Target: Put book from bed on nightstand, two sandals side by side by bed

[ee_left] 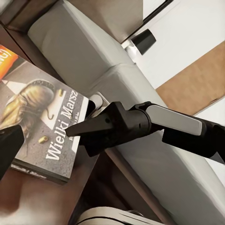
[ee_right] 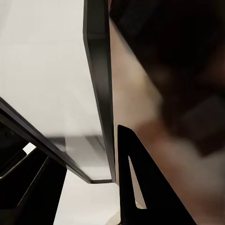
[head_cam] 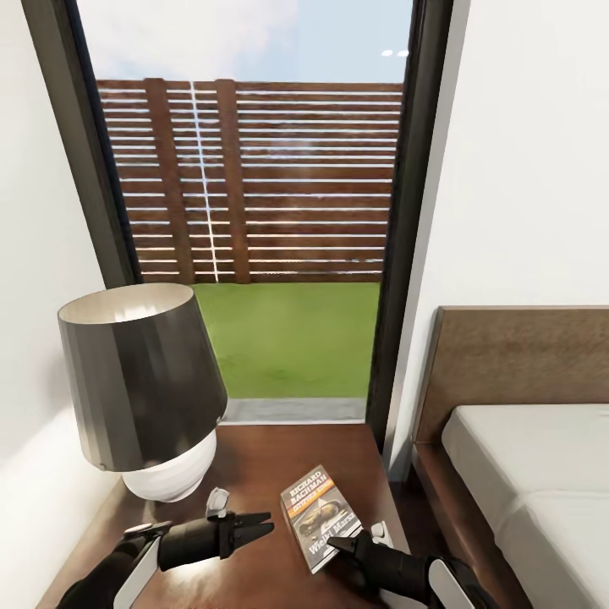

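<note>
1 book [head_cam: 320, 518], 2 lamps [head_cam: 145, 385], 1 nightstand [head_cam: 262, 461], 1 bed [head_cam: 524, 474], 1 window [head_cam: 254, 186], 2 grippers.

**Cut off and blurred**

The bed [head_cam: 533, 474] runs off the head view's right edge. The book [ee_left: 42, 122] is cropped in the left wrist view. The right wrist view's far surface is blurred past telling.

Book [head_cam: 320, 518] tilted up off nightstand [head_cam: 254, 474]
</note>
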You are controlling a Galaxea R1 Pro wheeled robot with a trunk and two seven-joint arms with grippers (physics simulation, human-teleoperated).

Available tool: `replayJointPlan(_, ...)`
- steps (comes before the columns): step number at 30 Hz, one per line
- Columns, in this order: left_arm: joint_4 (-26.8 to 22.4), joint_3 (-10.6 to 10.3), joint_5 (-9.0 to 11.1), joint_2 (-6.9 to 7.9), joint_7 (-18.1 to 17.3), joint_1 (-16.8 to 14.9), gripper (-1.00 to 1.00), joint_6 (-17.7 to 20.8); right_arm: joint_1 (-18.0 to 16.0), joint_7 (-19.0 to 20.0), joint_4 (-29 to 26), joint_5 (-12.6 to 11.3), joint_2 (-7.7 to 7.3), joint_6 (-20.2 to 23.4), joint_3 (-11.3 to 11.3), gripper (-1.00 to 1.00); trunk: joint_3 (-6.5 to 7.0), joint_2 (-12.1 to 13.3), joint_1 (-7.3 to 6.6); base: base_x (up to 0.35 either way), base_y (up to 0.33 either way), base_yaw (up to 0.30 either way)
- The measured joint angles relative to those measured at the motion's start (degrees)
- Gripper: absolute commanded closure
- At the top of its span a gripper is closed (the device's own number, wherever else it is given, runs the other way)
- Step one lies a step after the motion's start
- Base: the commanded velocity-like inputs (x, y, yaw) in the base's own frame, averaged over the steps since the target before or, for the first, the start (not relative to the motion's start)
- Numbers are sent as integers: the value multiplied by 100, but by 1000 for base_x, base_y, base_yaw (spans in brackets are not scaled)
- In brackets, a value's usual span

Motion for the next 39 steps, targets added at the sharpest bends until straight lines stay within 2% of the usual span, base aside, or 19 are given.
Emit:
replayJointPlan(3,0,-2,0,0,0,0,-100,0,0,0,0,1,0,2,-2,100,0,0,0,0,0,0)
replayJointPlan(4,0,-3,0,0,0,0,-100,-2,-1,0,0,1,0,2,-1,-100,0,0,0,0,0,0)
replayJointPlan(5,-1,0,0,0,0,0,-100,-1,1,-6,14,223,-1,-90,4,-100,-1,1,1,0,0,0)
replayJointPlan(6,-1,-3,0,0,0,0,-100,-1,1,-6,14,231,-1,-93,5,-100,-1,0,1,0,0,0)
replayJointPlan(26,-1,0,0,0,0,0,-100,-4,-1,3,11,175,-1,-71,1,-100,0,0,0,-3,0,0)
replayJointPlan(32,0,-3,0,0,0,0,-100,-8,-2,8,10,148,0,-74,-1,-100,0,1,4,-272,0,0)
replayJointPlan(39,0,-2,0,0,0,0,-100,-8,-2,9,10,148,0,-75,-2,-100,0,0,1,-50,0,0)
